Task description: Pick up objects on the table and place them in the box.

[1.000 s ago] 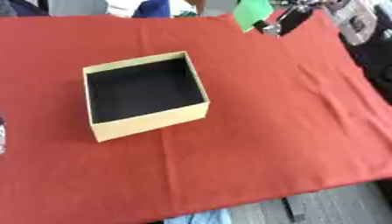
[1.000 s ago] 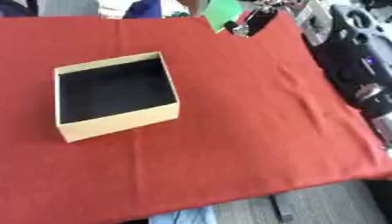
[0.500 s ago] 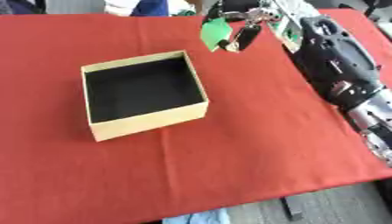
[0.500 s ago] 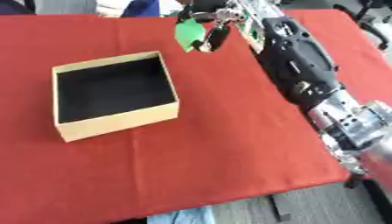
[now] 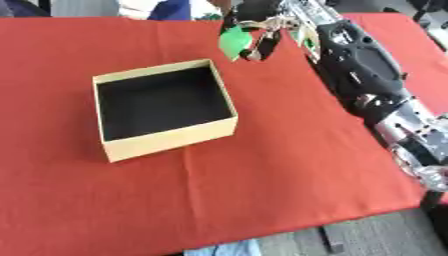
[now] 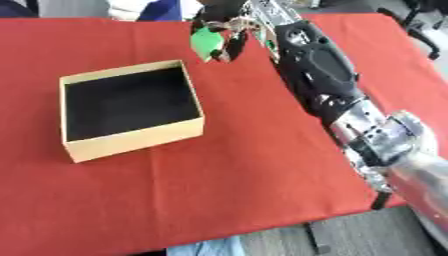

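An open tan cardboard box (image 5: 227, 98) with a dark inside stands left of centre on the red cloth; nothing shows inside it. My right hand (image 5: 261, 29) reaches in from the lower right along its long black arm and hangs above the cloth, just beyond the box's far right corner. Its fingers are curled round a small green object (image 5: 234, 42), seen in the right eye view as a green object (image 6: 206, 42) held in the hand. My left hand shows in neither view.
The red cloth (image 5: 262, 165) covers the whole table; its front edge runs along the bottom, with grey floor below. My right arm (image 6: 319, 70) lies across the right side. A person's clothing (image 5: 171, 9) shows at the far edge.
My right hand has carried the green object from the table's far edge leftward and nearer, toward the box's far right corner. The arm now stretches across the right side.
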{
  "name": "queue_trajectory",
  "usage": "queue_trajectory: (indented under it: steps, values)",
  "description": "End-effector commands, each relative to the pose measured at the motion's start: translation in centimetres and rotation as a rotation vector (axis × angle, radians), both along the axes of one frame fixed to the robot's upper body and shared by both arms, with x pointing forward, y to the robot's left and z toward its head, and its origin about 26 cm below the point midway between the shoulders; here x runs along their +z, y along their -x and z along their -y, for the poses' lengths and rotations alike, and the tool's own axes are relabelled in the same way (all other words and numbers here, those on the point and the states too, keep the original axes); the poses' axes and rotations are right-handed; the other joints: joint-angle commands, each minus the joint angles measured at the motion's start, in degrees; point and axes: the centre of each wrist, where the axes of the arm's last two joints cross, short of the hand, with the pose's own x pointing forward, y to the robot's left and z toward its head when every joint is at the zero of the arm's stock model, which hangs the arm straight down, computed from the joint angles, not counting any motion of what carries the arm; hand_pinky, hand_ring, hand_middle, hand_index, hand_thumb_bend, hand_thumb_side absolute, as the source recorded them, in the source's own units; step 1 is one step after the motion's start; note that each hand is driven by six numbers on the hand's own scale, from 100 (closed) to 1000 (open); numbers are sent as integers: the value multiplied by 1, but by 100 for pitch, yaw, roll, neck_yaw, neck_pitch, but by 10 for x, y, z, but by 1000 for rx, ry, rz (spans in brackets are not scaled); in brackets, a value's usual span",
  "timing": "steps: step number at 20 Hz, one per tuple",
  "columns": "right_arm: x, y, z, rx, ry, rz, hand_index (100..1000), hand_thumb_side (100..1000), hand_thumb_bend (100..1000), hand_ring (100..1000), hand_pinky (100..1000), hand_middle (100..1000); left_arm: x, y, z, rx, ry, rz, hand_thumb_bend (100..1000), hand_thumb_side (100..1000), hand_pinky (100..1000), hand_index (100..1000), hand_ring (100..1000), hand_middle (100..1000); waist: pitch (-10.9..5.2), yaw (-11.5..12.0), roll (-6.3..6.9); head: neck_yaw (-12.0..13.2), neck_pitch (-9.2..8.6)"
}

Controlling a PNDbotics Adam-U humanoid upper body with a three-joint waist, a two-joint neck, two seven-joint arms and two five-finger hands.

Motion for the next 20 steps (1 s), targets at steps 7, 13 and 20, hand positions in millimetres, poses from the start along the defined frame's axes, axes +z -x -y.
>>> queue_trajectory:
  steps: [7, 13, 20]
  values:
    - [62, 19, -47, 279, -77, 115, 832, 100, 100, 799, 802, 610, 4, 3, 1, -18, -36, -1, 100, 417, 598, 600, 374, 393, -185, 17, -28, -109, 9]
    - [63, 32, -90, 443, -127, 29, 837, 100, 100, 793, 796, 610, 1, 5, 1, -5, -54, -36, 100, 427, 600, 599, 373, 392, -197, 44, -48, -194, 27]
    - [36, 36, -118, 498, -171, -116, 846, 100, 100, 783, 786, 614, -7, 2, 0, 24, -73, -82, 100, 448, 601, 599, 371, 391, -175, 24, -87, -228, 28]
